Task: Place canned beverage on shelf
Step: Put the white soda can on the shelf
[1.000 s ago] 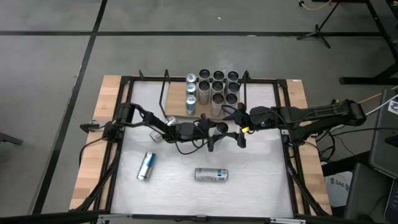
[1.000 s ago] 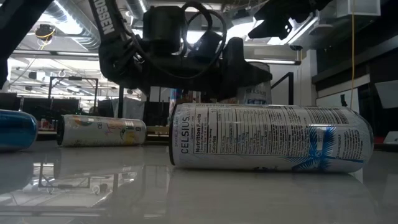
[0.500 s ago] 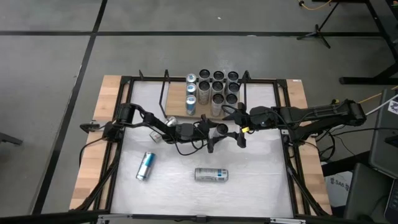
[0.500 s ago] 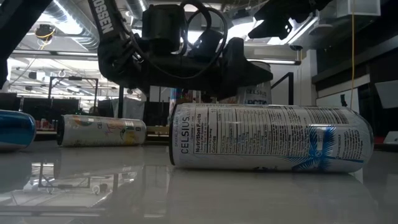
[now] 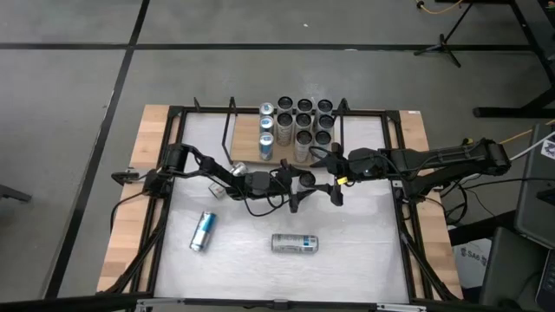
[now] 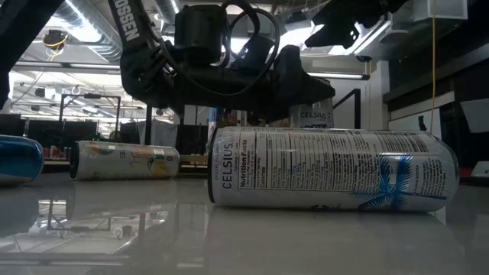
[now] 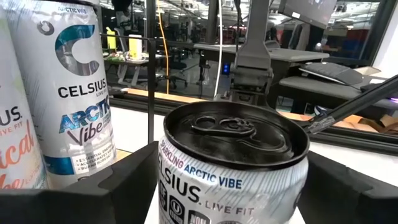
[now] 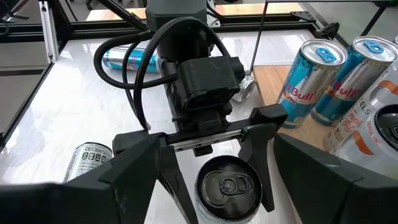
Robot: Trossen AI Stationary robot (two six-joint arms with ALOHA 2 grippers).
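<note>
in left wrist view, left pincer gripping upright can

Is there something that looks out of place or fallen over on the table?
Yes. Three cans lie on their sides on the white tabletop, away from the shelf: a silver Celsius can, a blue can and a white can. The cans on the shelf stand upright, as does the can in the left gripper. No spill shows.

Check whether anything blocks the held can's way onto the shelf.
The can in the left hand has rows of standing cans filling the shelf to its left. Bare board shows only at its left end. The open right hand hovers over the can.
</note>
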